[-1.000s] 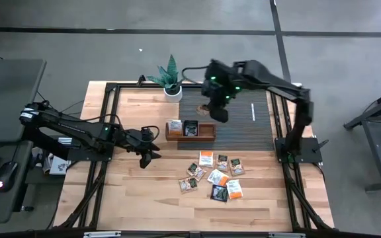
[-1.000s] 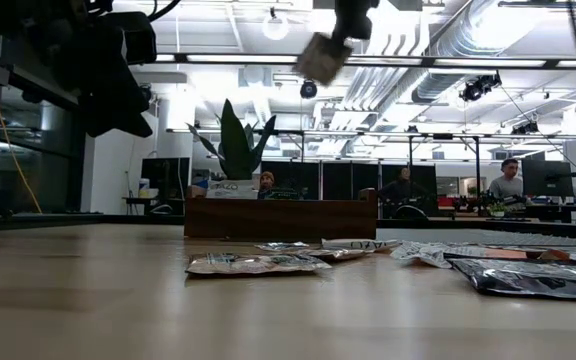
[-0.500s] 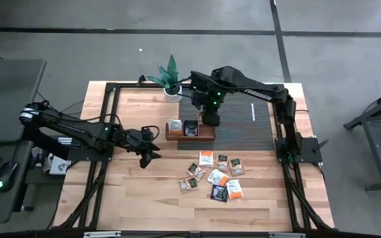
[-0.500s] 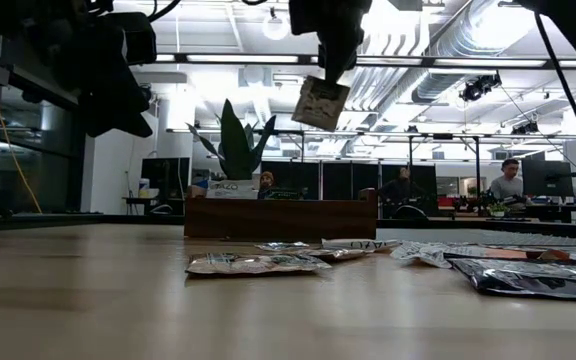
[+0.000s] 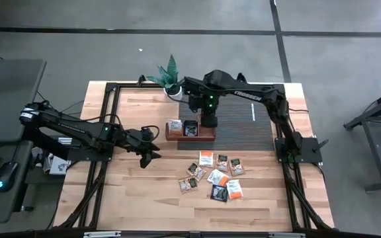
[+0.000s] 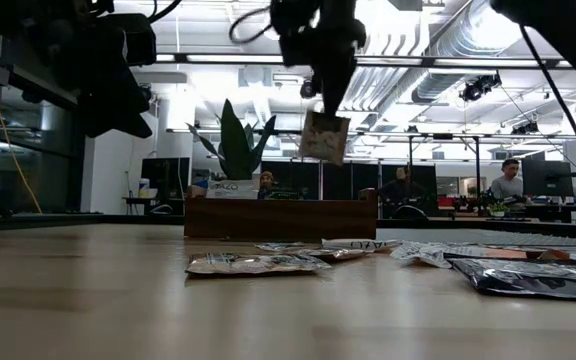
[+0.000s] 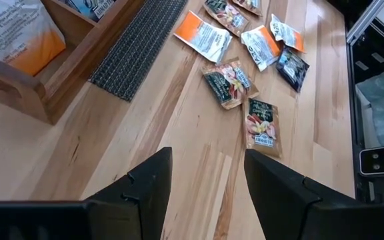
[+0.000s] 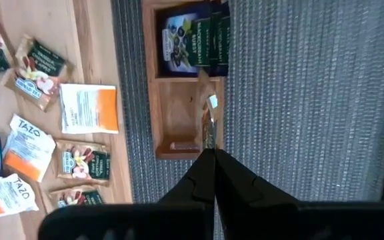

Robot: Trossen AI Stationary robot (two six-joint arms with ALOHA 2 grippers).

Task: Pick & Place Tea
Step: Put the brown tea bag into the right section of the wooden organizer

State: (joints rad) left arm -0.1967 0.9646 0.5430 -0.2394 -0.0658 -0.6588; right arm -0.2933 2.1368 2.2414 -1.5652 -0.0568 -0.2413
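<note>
My right gripper [image 6: 329, 100] is shut on one tea sachet [image 6: 325, 137], which hangs over the right-end compartment [image 8: 182, 113] of the brown wooden tray [image 5: 190, 130]. The tray's middle compartment holds dark sachets [image 8: 195, 40] and its left one a white-and-orange sachet [image 7: 19, 33]. Several loose tea sachets [image 5: 215, 177] lie flat on the table nearer the front. My left gripper [image 5: 148, 156] waits open above the bare wood left of the tray, with nothing between its fingers [image 7: 145, 187]. My right gripper pinches the sachet's upper edge [image 6: 326, 116] between its two fingers. The fingers come from above and point down. The sachet hangs below them nearly upright, clear of the tray; my right wrist view sees it edge-on [image 8: 209, 117].
The tray rests on the left edge of a dark ribbed mat [image 5: 243, 125]. A potted plant [image 5: 170, 78] stands behind the tray at the far edge. Black frame rails [image 5: 111, 119] run along both sides of the table. Bare wood lies at the near left.
My right gripper has come down and a little toward the table's left, tipping until it points straight down, and has stayed shut. The sachet has come down with it toward the tray, from a tilted pose to hanging nearly upright.
</note>
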